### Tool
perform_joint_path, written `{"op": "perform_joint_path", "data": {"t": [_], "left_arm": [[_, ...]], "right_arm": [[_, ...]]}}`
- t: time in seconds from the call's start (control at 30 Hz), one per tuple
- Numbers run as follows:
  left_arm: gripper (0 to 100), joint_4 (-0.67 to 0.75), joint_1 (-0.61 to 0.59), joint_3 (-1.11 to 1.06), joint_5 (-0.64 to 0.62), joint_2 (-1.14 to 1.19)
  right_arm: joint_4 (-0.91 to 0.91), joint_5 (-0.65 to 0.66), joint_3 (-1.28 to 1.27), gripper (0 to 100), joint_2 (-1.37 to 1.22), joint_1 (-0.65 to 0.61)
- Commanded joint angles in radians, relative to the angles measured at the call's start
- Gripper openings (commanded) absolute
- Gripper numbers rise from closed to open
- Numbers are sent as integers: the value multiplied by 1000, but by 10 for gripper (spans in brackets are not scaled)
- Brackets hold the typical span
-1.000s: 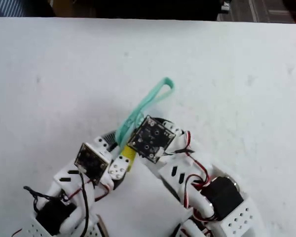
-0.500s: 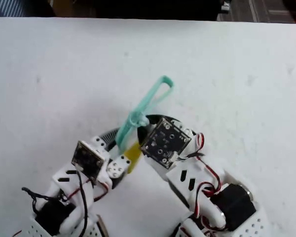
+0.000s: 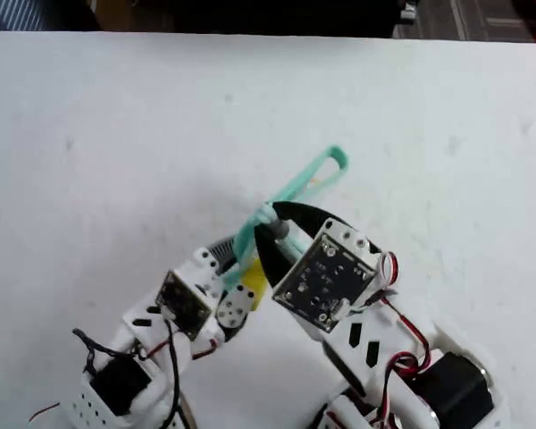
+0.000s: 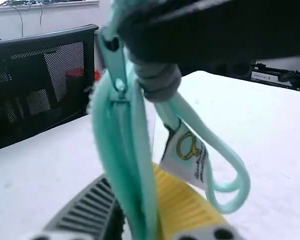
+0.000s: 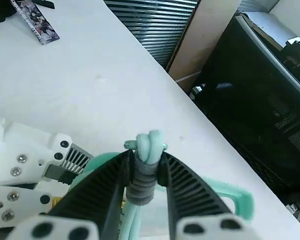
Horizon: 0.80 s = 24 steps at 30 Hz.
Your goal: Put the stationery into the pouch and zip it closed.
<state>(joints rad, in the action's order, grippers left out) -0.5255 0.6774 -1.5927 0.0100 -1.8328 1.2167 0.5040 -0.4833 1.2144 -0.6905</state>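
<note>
Diagonally, pouch (image 3: 243, 239) edge-up, loop (image 3: 339, 161) pointing far right

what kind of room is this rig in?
Probably an office or lab: a white table, a black mesh chair past its edge, and slatted blinds beyond.
</note>
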Motion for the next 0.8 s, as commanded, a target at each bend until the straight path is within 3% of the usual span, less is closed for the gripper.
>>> {"op": "perform_joint_path", "data": {"t": [0.0,0.13,0.4,0.77], "left_arm": [[22,-9,45,9,20,7],[22,-107,21,75,21,7],[22,-153,-7,103,21,7],[22,-279,-7,172,21,7]], "right_arm": [[-7,28,-6,16,-12,74],[-7,28,-9,16,-5,177],[-22,28,-21,16,-12,197],[-206,23,-178,16,-12,371]]}}
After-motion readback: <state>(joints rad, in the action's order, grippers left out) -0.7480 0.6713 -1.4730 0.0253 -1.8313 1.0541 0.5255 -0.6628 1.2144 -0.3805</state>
